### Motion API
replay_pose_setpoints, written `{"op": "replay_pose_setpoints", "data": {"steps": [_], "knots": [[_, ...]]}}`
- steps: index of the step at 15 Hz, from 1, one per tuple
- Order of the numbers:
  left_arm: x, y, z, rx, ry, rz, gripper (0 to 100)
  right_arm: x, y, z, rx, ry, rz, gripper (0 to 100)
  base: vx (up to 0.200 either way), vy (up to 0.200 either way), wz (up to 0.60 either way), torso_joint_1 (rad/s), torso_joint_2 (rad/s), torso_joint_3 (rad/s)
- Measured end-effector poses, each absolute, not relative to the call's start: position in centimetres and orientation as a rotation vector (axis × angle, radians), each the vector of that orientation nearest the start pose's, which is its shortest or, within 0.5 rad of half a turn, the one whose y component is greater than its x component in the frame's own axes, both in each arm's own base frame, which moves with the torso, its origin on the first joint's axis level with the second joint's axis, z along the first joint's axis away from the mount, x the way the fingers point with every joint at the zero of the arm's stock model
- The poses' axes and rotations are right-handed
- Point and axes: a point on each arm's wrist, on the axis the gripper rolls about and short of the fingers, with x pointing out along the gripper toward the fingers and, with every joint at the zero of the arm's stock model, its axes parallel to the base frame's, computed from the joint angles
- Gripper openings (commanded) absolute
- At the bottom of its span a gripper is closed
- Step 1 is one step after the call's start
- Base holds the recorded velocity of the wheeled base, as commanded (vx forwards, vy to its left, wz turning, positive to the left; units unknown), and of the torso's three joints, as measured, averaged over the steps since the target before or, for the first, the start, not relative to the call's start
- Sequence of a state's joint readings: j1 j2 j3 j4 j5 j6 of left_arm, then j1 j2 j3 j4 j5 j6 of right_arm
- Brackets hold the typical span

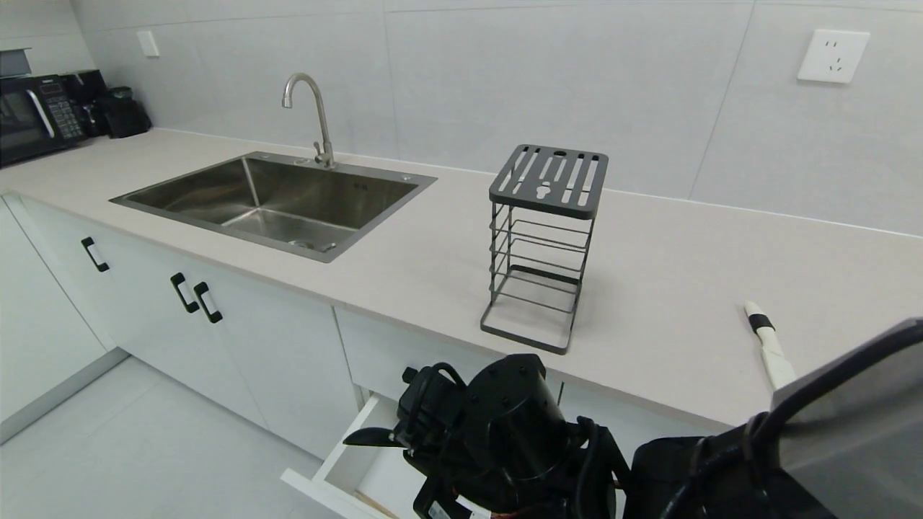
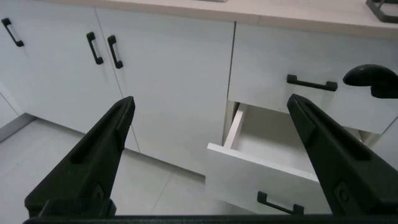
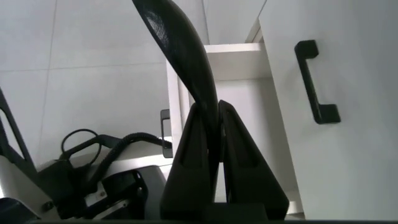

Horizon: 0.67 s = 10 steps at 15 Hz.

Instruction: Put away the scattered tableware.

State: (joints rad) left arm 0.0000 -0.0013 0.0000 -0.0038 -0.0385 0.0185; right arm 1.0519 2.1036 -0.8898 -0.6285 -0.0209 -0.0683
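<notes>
My right gripper (image 3: 214,112) is shut on the handle of a black spoon (image 3: 180,50), which it holds in front of an open white drawer (image 3: 230,62) under the counter. From the head view the spoon's dark end (image 1: 371,436) pokes out above that drawer (image 1: 328,461). My left gripper (image 2: 211,102) is open, its fingers wide apart with nothing between them, facing the cabinet fronts and the drawer (image 2: 249,158); the spoon's bowl (image 2: 373,78) hangs off to one side. A white knife with a black band (image 1: 768,346) lies on the counter near its front edge at the right.
A black wire rack (image 1: 544,245) stands mid-counter. A steel sink (image 1: 274,202) with a faucet (image 1: 310,108) is set in at the left, and a microwave (image 1: 32,115) sits at the far left. Closed cabinet doors with black handles (image 2: 102,50) line the front.
</notes>
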Motion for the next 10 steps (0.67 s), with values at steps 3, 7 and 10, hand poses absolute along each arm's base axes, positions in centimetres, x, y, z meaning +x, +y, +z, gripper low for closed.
{"op": "replay_pose_setpoints", "data": {"steps": [3,7,10], "knots": [[-2.3,-0.1,7.6,0.019,-0.006,-0.038,100,18.9,32.3,6.2,-0.399,0.48,1.049,0,0.0,0.0,0.0,-0.263,0.5,0.233],[-2.3,-0.1,7.6,0.018,-0.005,-0.038,100,19.8,32.8,5.7,-0.419,0.469,1.043,0,0.0,0.0,0.0,-0.156,0.31,0.142],[-2.3,-0.1,7.6,0.019,-0.006,-0.038,100,20.5,33.0,5.2,-0.432,0.475,1.034,0,0.0,0.0,0.0,-0.009,0.02,0.014]]}}
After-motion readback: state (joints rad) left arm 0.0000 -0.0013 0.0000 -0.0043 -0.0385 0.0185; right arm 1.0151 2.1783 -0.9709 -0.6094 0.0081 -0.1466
